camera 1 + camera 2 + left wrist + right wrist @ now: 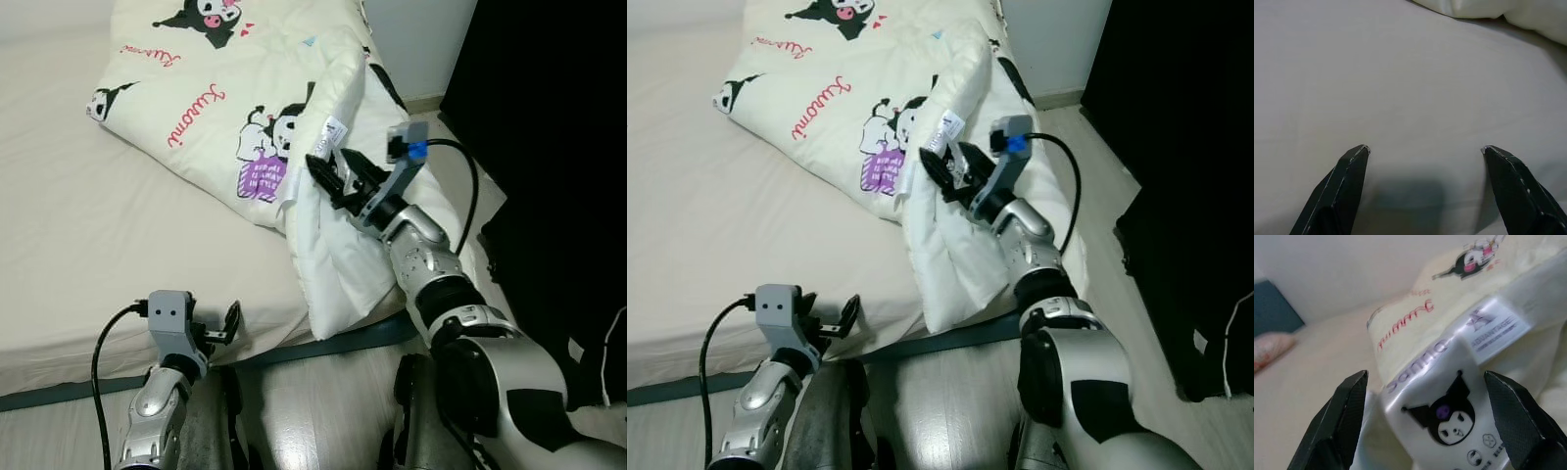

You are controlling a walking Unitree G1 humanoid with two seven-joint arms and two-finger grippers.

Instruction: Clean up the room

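Quilt (245, 108): lain on bed (88, 245), corner draped over edge | right pincer (328, 176) spread at tagged fold | left pincer (220, 328) spread, idle | soft, light, floppy; thick folded edge judged best grasped.

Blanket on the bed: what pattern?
Cream blanket with black cartoon characters and red script; clearest in the left eye view. Right gripper is at its edge.
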